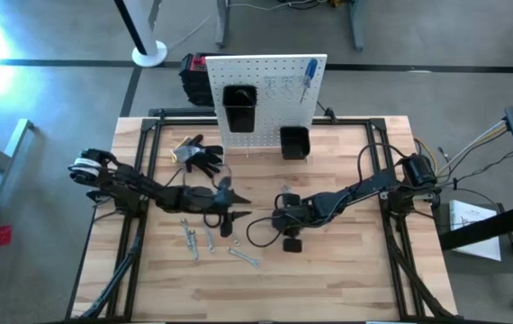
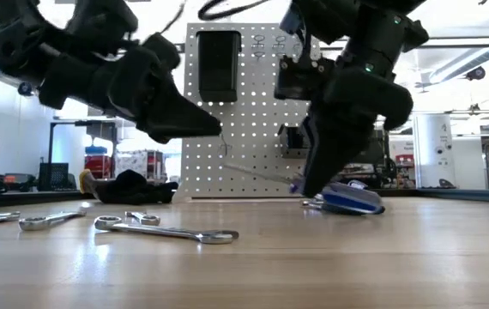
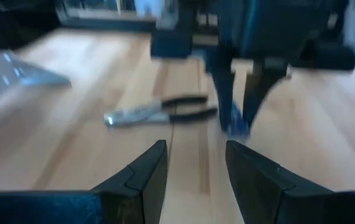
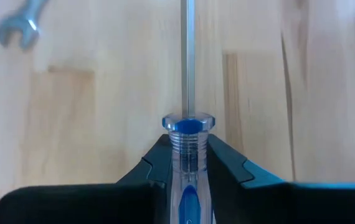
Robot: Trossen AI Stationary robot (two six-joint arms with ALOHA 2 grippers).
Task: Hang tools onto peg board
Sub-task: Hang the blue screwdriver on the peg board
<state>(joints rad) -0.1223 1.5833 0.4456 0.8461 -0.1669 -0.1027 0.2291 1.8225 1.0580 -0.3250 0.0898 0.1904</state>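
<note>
My right gripper (image 4: 189, 155) is shut on a blue-handled screwdriver (image 4: 189, 186) near the middle of the table, with the silver shaft (image 4: 188, 56) running on ahead of the fingers. My left gripper (image 3: 196, 168) hangs open and empty just left of it (image 1: 238, 209), above the wood. Dark-handled pliers (image 3: 165, 111) lie flat on the table just beyond my right gripper, on its peg-board side. Slim silver wrenches (image 1: 189, 238) (image 1: 243, 256) lie flat nearer the front edge. The white peg board (image 1: 265, 81) stands upright at the far edge, and another blue screwdriver (image 1: 309, 79) hangs on it. My right gripper pinches the screwdriver's clear blue handle between its two fingers, just behind the ribbed collar (image 4: 189, 140) at the shaft end. The fingers slant steeply down from above and cross the tool. In the low view the handle (image 2: 352, 199) is low by the table while the shaft slopes upward.
Two black bins (image 1: 238, 106) (image 1: 294, 142) sit on the peg board's face. Black work gloves (image 1: 198, 153) lie at the board's left foot. Black cables loop on the wood beside my right gripper (image 1: 261, 232). Bare wood runs along the front edge.
</note>
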